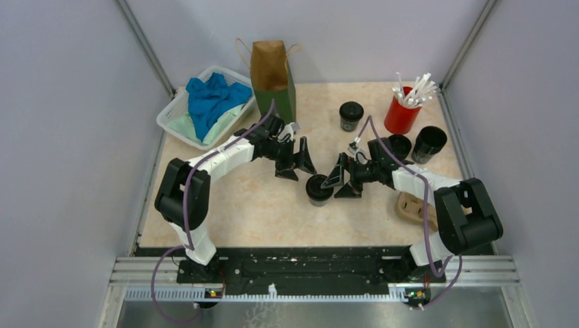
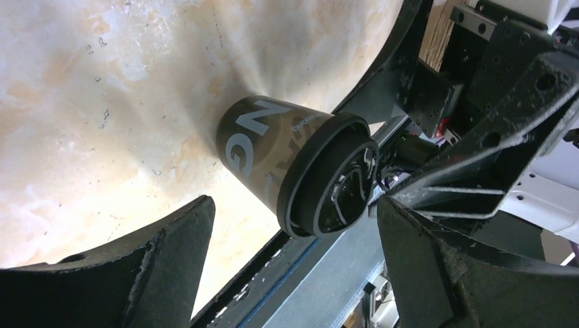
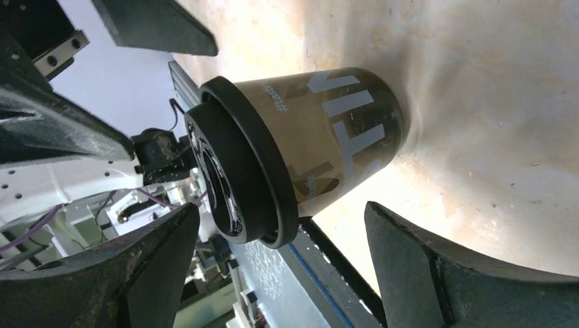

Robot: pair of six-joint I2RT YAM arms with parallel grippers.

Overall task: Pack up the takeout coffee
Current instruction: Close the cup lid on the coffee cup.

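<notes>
Top external view puts the small black paper cup with round black lid [image 1: 319, 189] upright at mid-worktop [image 1: 239, 215], between the two arms. Left jaws and right jaws are both spread; each wrist view shows this cup [image 2: 300, 174] [image 3: 300, 147] in the gap, with neither side seeming to touch it.

It is probably light, with a thin wall that dents under a hard squeeze, and the print looks glossy, so it could slide. Whether it holds liquid cannot be told. The lid looks pressed on and might pop if pinched. The safest hold is likely on the wall just under the lid's rim, where the paper is stiffest and the taper would catch.

A tall brown paper bag with a green side [image 1: 272, 75] stands open at the far edge, well apart from the cup, with the left arm across the way. Bare worktop lies nearer. To the right stand another lidded black cup [image 1: 351, 115] and a red cup of white sticks [image 1: 403, 113].
</notes>
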